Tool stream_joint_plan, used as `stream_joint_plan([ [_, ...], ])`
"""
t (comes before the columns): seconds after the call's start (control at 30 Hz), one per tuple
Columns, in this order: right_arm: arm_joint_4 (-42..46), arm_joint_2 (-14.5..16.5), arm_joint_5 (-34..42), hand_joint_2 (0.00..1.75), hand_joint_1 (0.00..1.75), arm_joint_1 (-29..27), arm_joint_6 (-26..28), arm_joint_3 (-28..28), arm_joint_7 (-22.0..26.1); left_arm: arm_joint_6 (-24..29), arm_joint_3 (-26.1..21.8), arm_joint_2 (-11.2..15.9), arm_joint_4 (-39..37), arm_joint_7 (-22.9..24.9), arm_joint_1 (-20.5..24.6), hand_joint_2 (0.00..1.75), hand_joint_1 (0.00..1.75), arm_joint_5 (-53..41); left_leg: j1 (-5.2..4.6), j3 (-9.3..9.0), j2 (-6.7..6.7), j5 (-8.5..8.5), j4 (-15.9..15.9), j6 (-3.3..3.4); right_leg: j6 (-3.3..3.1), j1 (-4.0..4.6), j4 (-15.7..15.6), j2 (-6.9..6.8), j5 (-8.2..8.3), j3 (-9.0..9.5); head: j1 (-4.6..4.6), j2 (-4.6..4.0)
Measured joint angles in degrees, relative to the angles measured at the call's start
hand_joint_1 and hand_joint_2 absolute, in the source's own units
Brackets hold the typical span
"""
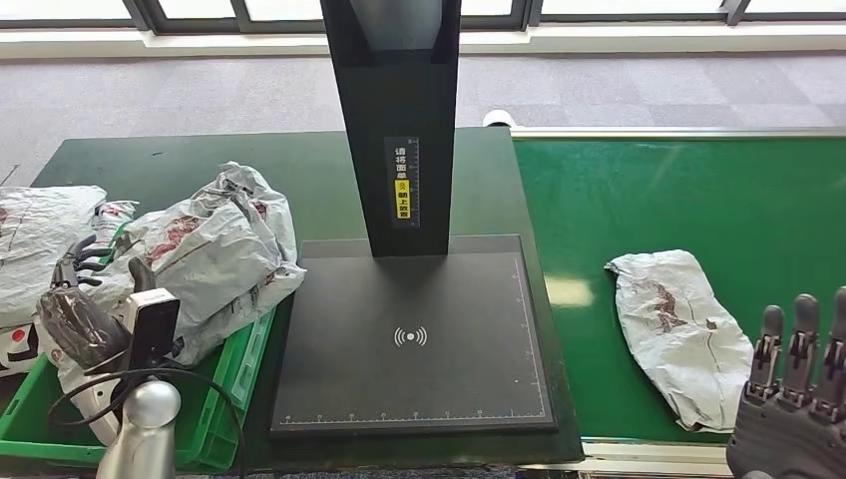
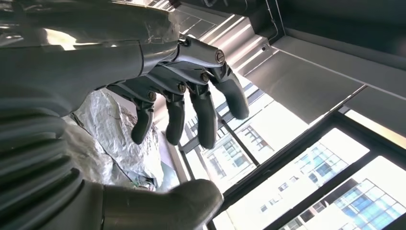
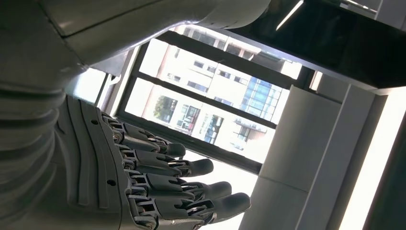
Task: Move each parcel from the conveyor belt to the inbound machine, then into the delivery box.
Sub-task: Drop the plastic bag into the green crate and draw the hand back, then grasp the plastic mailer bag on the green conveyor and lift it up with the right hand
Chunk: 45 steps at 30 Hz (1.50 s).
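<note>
A crumpled grey parcel [image 1: 679, 334] with red print lies on the green conveyor belt [image 1: 678, 200] at the right. My right hand [image 1: 795, 404] is raised just nearer than it, fingers straight and apart, holding nothing; the right wrist view has the same open hand [image 3: 158, 182]. The black inbound machine [image 1: 414, 339] stands in the middle, its flat platform bare. At the left, a green delivery box [image 1: 234, 374] holds a big grey parcel [image 1: 214, 254]. My left hand [image 1: 75, 309] hovers over the box beside that parcel, fingers spread [image 2: 186, 96] and empty, with the parcel [image 2: 110, 134] behind them.
A second grey parcel [image 1: 35, 244] lies at the far left of the box. The machine's black post [image 1: 399, 120] rises from the back of the platform. A metal rail [image 1: 658, 459] borders the belt's near edge. Grey carpet and windows lie beyond the tables.
</note>
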State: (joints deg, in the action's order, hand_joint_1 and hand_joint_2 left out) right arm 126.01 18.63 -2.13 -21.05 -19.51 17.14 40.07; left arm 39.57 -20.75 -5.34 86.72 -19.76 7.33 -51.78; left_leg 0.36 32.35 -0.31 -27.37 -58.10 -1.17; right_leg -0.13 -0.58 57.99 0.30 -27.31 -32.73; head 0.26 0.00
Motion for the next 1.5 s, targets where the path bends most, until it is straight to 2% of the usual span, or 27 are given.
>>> stream_joint_plan([
  [0.23,0.01,-0.67,-1.78,1.75,0.00,-0.79,2.72,-0.33,0.02,0.34,1.97,-4.51,7.67,-5.70,-4.96,0.00,0.00,4.88,0.00,0.05,-0.01,-0.01,0.00,0.01,0.00,0.00,0.00,-0.01,0.00,-0.01,0.00,0.00],
  [0.4,-2.89,-1.76,-8.04,1.75,0.00,-1.50,10.53,-1.03,-0.05,0.39,1.97,-8.89,11.17,-12.86,-6.21,0.00,0.00,7.34,0.00,0.05,-0.06,-0.07,0.00,0.07,0.05,-0.01,-0.01,-0.06,-0.04,0.03,-0.01,0.00],
  [0.5,-5.10,-2.05,-10.95,1.75,0.00,-2.03,12.82,-1.19,-0.10,0.39,2.03,-10.67,11.61,-12.49,-6.43,0.00,0.00,7.63,0.00,0.03,-0.06,-0.07,-0.01,0.08,0.08,0.00,-0.01,-0.07,-0.05,0.02,-0.01,0.00],
  [0.57,-6.81,-1.60,-17.93,1.75,0.00,-2.20,17.14,-0.37,-1.50,0.34,2.52,-11.00,11.61,-12.18,-6.46,0.00,0.00,10.34,0.00,0.01,-0.04,-0.08,-0.02,0.07,0.07,0.01,-0.01,-0.05,-0.05,0.01,-0.01,0.00],
  [0.7,-12.75,-0.34,-40.01,1.75,0.00,-0.52,34.20,5.81,-8.89,-3.63,7.12,-10.98,12.64,-14.05,-8.91,0.00,0.00,25.87,0.01,0.02,-0.04,-0.08,-0.01,0.07,0.06,0.02,-0.01,-0.03,-0.06,0.02,-0.01,0.00],
  [0.77,-17.17,-0.09,-47.17,1.75,0.00,1.70,37.52,10.76,-10.59,-7.37,10.10,-10.97,13.71,-15.50,-11.28,0.00,0.00,32.28,0.01,0.03,0.00,-0.11,-0.02,0.09,0.06,-0.01,-0.01,0.00,-0.07,0.01,0.00,0.00],
  [0.87,-24.05,0.01,-52.70,1.75,0.00,5.63,38.06,17.61,-11.58,-11.60,13.30,-11.14,14.80,-16.95,-13.91,0.00,0.00,36.50,0.00,0.04,0.00,-0.14,-0.03,0.13,0.08,-0.08,-0.02,0.00,-0.08,0.00,0.00,0.00],
  [1.07,-36.23,-0.97,-55.10,1.75,0.00,11.73,37.31,26.23,-13.02,-14.29,15.44,-11.41,15.18,-17.65,-14.68,0.00,0.00,39.87,-0.02,0.04,0.00,-0.14,-0.04,0.14,0.09,-0.06,-0.03,-0.02,-0.06,0.03,0.00,0.00],
  [1.17,-42.22,-2.94,-56.83,1.75,0.00,14.33,37.28,27.95,-15.22,-15.19,15.77,-11.49,15.26,-17.69,-14.67,0.00,0.00,40.27,-0.02,0.02,0.01,-0.14,-0.04,0.13,0.09,-0.03,-0.03,-0.01,-0.06,0.02,0.00,0.00],
  [1.27,-50.47,-6.43,-58.74,1.75,0.00,17.72,38.08,28.41,-17.81,-15.58,16.27,-11.52,15.23,-17.38,-14.63,0.00,0.00,39.80,-0.01,0.02,0.02,-0.13,-0.04,0.14,0.10,-0.04,-0.03,0.00,-0.05,0.04,0.00,0.00],
  [1.4,-63.50,-11.30,-60.98,1.75,0.00,23.23,41.09,27.40,-20.81,-12.88,17.19,-11.53,14.98,-17.03,-14.49,0.00,0.00,38.50,-0.01,0.01,0.02,-0.10,-0.06,0.17,0.15,-0.07,-0.03,0.03,0.01,0.04,0.00,0.00],
  [1.5,-70.25,-13.37,-61.30,1.75,0.00,25.86,42.61,26.33,-21.57,-11.90,17.67,-11.53,14.83,-17.00,-14.41,0.00,0.00,38.31,-0.03,0.02,-0.04,-0.08,-0.07,0.17,0.16,-0.07,-0.03,-0.02,0.01,0.06,0.00,0.00],
])
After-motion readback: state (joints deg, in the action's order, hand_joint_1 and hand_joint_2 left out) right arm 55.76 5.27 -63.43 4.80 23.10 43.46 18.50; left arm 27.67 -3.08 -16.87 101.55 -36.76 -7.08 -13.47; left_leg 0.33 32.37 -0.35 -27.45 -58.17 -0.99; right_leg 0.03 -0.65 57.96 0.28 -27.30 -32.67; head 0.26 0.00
